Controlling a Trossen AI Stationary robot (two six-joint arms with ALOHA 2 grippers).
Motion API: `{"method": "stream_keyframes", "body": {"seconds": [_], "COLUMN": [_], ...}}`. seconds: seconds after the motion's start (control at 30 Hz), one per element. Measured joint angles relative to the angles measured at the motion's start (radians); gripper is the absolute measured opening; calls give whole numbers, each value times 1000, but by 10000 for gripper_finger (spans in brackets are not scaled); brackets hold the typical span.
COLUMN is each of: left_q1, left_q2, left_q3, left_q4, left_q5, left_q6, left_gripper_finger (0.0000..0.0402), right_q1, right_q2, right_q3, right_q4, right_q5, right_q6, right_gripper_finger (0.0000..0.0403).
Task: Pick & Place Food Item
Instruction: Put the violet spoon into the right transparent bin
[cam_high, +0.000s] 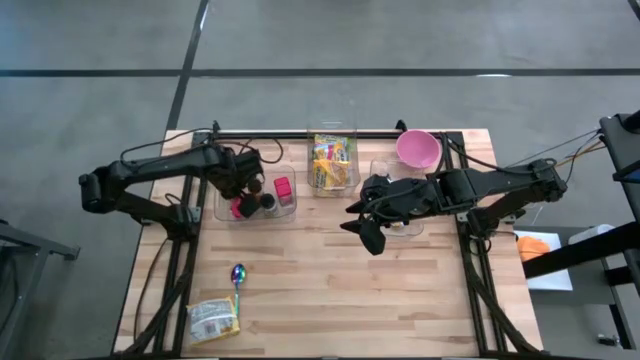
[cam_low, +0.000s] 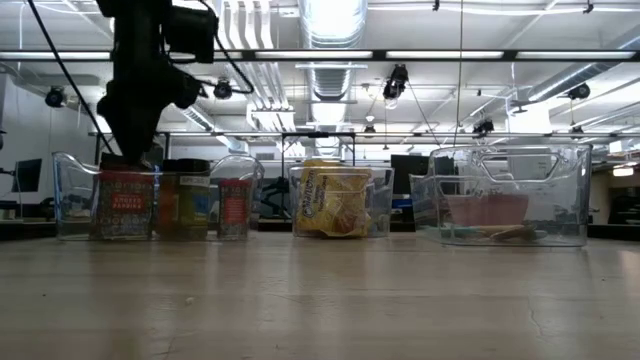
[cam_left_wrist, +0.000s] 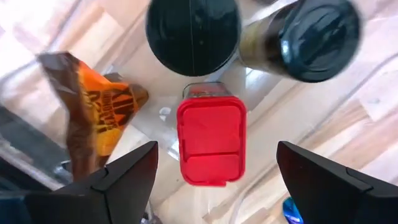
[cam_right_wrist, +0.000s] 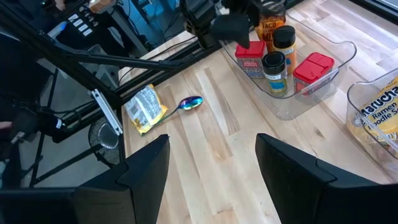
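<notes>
Bare wood (cam_high: 330, 270) lies between spoon (cam_high: 238, 273) and right pincer (cam_high: 368, 236).

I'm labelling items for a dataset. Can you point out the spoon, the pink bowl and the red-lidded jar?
spoon (cam_high: 238, 274), high view, on its shiny bowl end.
pink bowl (cam_high: 417, 149), high view, on its inside.
red-lidded jar (cam_left_wrist: 211, 140), left wrist view, on the middle of its lid.

My jaws spread wide, red-lidded container (cam_left_wrist: 211, 142) between them, two black-capped jars (cam_left_wrist: 193, 34) beyond, orange-brown packet (cam_left_wrist: 93, 118) beside, wooden surface (cam_left_wrist: 348, 121) beneath.
</notes>
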Motion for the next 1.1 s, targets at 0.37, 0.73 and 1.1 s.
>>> {"method": "stream_keyframes", "body": {"seconds": [0.37,0.73,1.1], "left_q1": [-162,-634,-904], "left_q2": [0,0,6], "left_q3": [169,187,160], "left_q4": [-155,-139,85], "left_q5": [-18,10,-22], "left_q6": [-163,-747,-1077], "left_gripper_finger": [337,337,337], "right_q1": [0,-29,-157], "right_q2": [0,0,-135], "right_q3": [0,0,-32], "right_q4": [0,-97,-103], "right_q5": [2,64,-68], "right_q6": [8,77,-99], "right_gripper_finger": [234,234,234]}}
